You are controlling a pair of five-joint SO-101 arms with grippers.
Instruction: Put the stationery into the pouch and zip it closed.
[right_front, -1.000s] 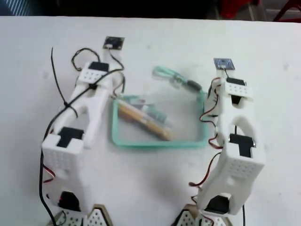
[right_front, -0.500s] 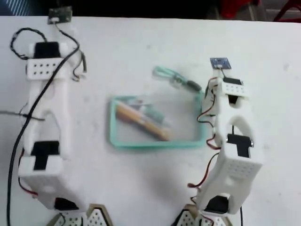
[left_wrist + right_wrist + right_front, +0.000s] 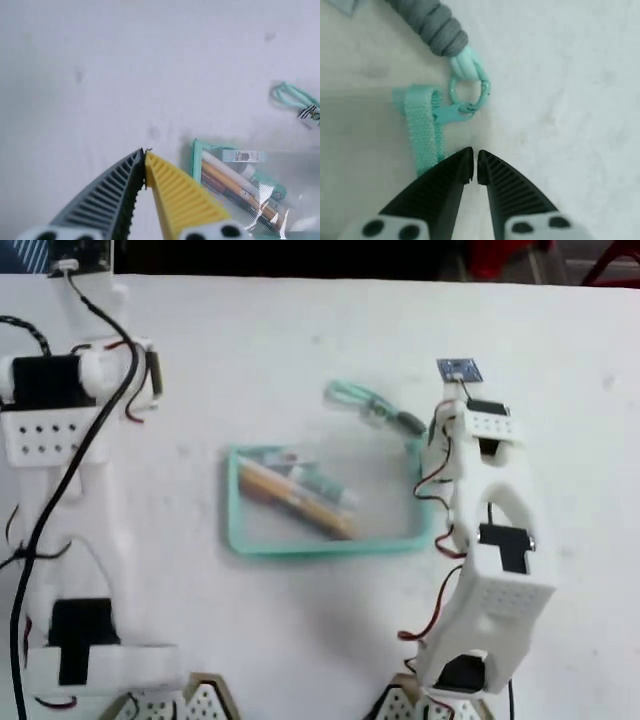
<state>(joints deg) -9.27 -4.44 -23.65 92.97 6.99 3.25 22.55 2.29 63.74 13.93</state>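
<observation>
The clear, teal-edged pouch [image 3: 320, 549] is shown lying flat on the white table [image 3: 300, 340], with its long axis running from one arm's side to the other. The stationery [image 3: 295, 495], pencils and pens, is seen inside the pouch, laid slantwise toward its left short edge.

The teal zipper pull [image 3: 451, 114] is found at the pouch's right short edge, just beyond the tips of the right gripper [image 3: 474, 167]. A ring clip [image 3: 468, 90] joins this pull to the strap [image 3: 365, 402] trailing off the pouch's far right corner. The right gripper's jaws are drawn almost together, and nothing is held between them.

The left gripper [image 3: 144, 159] is clenched on nothing and is held well apart from the pouch, off its left short edge, with bare table between.

The right arm is judged the nearer to the pull. Whether the zip is fully run home cannot be told.
</observation>
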